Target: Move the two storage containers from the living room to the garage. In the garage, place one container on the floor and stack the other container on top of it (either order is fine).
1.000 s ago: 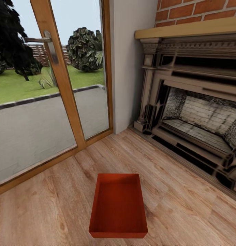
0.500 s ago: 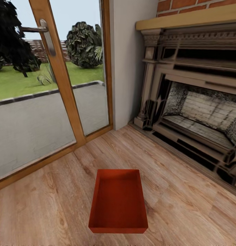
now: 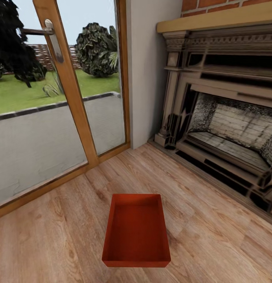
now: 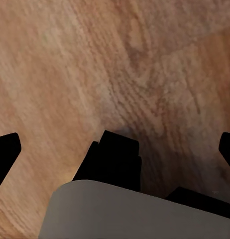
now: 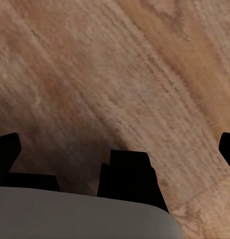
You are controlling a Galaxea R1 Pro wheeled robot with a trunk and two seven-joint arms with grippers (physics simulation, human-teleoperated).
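Head view, nearest first: a single red-orange storage container (image 3: 136, 231) sits on the light wood plank floor (image 3: 49, 243) of the living room, low in the middle of the picture, its open top facing up and nothing inside it. Its long sides run away from the camera and its flat walls stand clear of everything around it. Past it to the right, well apart, stands the fireplace (image 3: 226, 129) with a dark carved surround, a pale brick firebox and red brick above the mantel. To the left, the wood-framed glass door (image 3: 69, 90) with a metal handle (image 3: 53, 37) looks out on a paved strip, lawn and dark shrubs; a beige wall (image 3: 147, 70) stands between door and fireplace.

In the left wrist view the left tool (image 4: 115, 144) hangs over bare planks, its dark fingertips at opposite edges of the frame, spread wide with nothing between them. In the right wrist view the right tool (image 5: 115, 147) is likewise spread wide over the planks and grips nothing.
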